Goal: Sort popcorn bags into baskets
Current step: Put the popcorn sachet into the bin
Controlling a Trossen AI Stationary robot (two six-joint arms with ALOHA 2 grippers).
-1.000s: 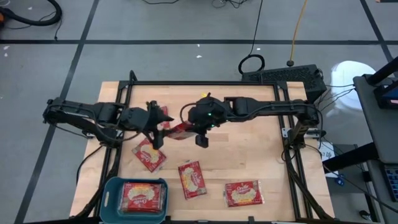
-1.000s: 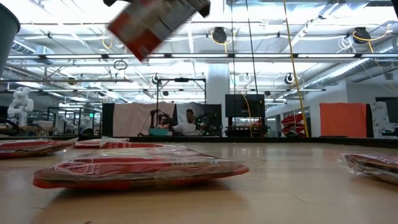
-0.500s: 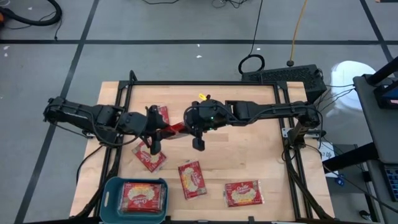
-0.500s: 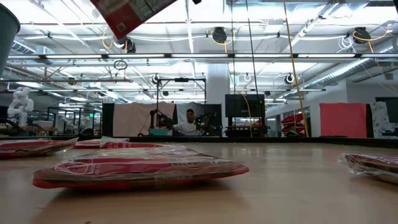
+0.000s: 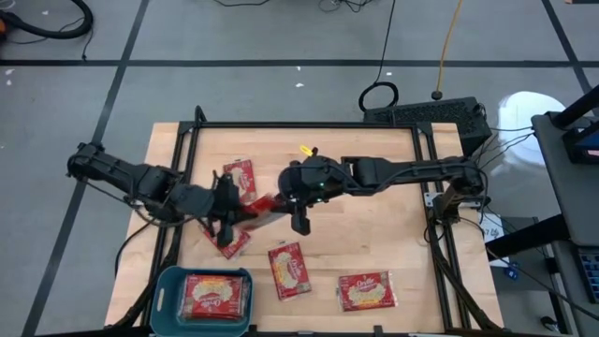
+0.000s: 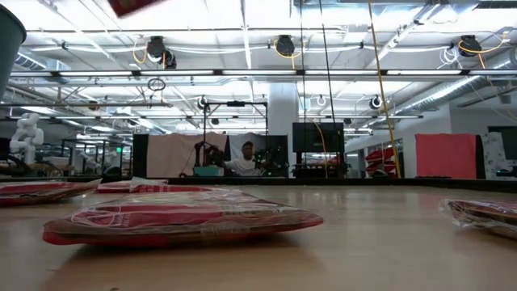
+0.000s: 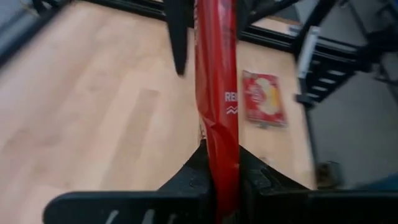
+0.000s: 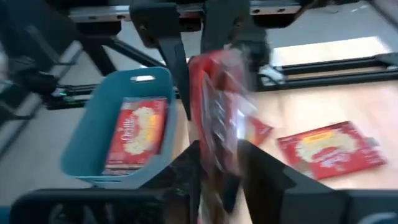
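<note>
Currently the left gripper (image 5: 245, 213) is clamped on a red popcorn bag (image 5: 262, 208) held edge-up above the table centre. Opposite, the right gripper (image 5: 298, 208) brackets the bag's other end, jaws slightly parted. Near left, the teal basket (image 5: 168, 281) contains one bag.

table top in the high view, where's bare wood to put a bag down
Free: the table's right half, between the right arm and the bag near the front edge, and the back strip. Crowded: the left side, around the left gripper, the loose bags and the teal bin.
</note>
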